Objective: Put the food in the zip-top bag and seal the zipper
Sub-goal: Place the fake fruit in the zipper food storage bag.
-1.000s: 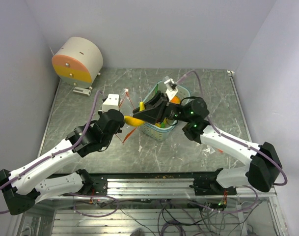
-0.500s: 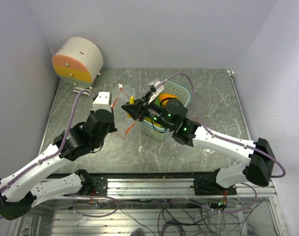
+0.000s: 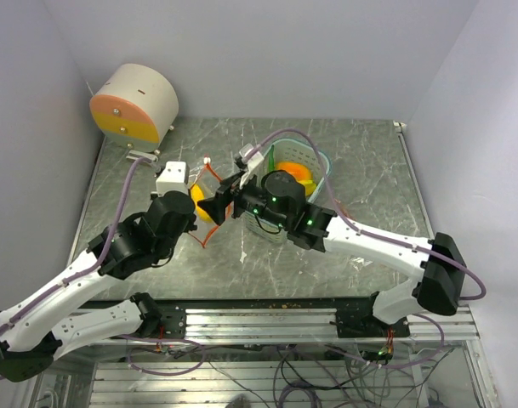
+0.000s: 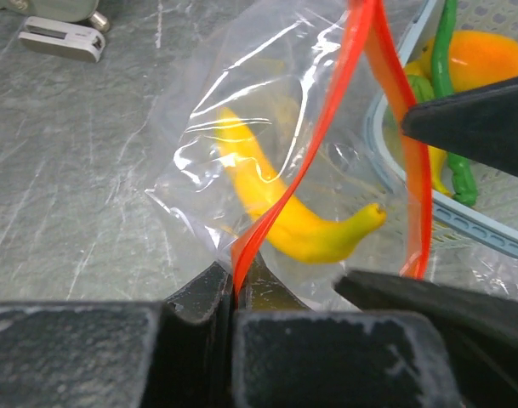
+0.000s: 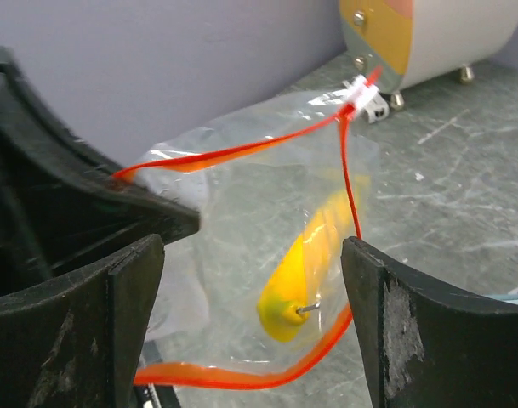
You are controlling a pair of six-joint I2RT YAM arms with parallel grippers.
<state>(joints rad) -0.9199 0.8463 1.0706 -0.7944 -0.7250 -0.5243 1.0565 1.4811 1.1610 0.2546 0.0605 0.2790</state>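
The grey-green marbled table (image 3: 369,153) fills the middle of the top view, and a cream drum-shaped object with an orange and yellow face (image 3: 135,104) stands at its upper left corner. The two white and black arms reach in from the bottom edge and meet just left of centre.

A pale teal slotted plastic basket (image 3: 322,166) sits at centre, slightly right. It holds an orange-yellow toy mango (image 4: 488,59) and a long thin green toy pepper (image 4: 450,93).

Just left of the basket, the clear crinkly zip-top bag (image 4: 199,136) is held up off the table with its mouth spread open. A yellow toy banana (image 4: 284,212) lies inside it, in the middle of the left wrist view and seen end-on in the right wrist view.

The left gripper (image 4: 237,285), at the bottom of its wrist view, has its fingers pressed together on the bag's narrow red-orange zipper strip (image 4: 327,144). The strip runs up from that pinch to the top of the view, where it meets a second line that comes down on the right.

The right gripper (image 5: 252,255) is spread wide — its two dark fingers frame the open mouth and grip nothing.

A small white slider tab (image 5: 361,92) sits at the strip's far end, in the upper part of the right wrist view.
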